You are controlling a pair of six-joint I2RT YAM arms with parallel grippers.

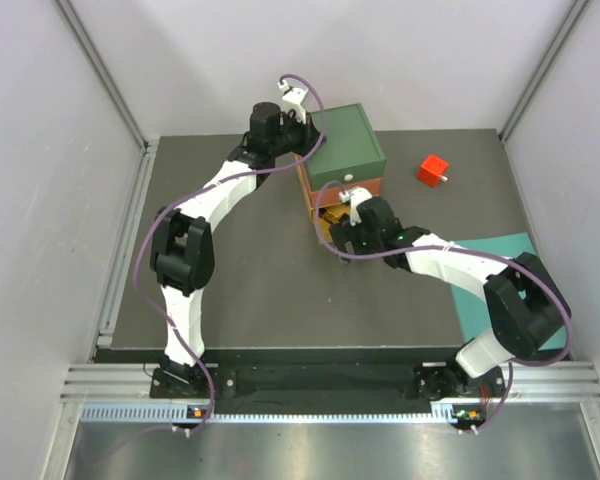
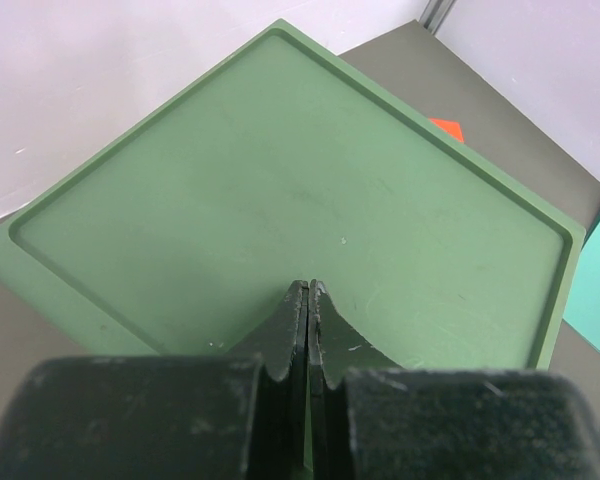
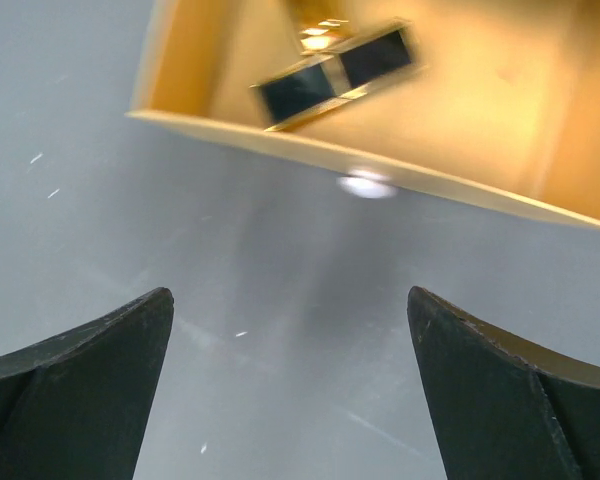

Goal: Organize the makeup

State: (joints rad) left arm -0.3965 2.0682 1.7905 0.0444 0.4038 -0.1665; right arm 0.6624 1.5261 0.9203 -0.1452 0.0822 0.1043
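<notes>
My left arm [image 1: 195, 215] rises from its base, bends at the elbow and stretches forward and inward, with the wrist far out. My left gripper [image 2: 308, 292] is pressed closed, its two fingers meeting along one seam with nothing between them. My right arm [image 1: 460, 265] folds at an elbow set out to the side, then reaches inward and low. My right gripper [image 3: 290, 335] is spread wide, its fingers [image 3: 90, 390] far apart and empty.

White-shelled left arm [image 1: 208, 196] and right arm [image 1: 448, 262], with bulky black joint housings, trailing looped purple cables [image 1: 139, 262], dotted with tiny green lights [image 1: 363, 241]; matte black, scuffed gripper fingers [image 3: 80, 380].
</notes>
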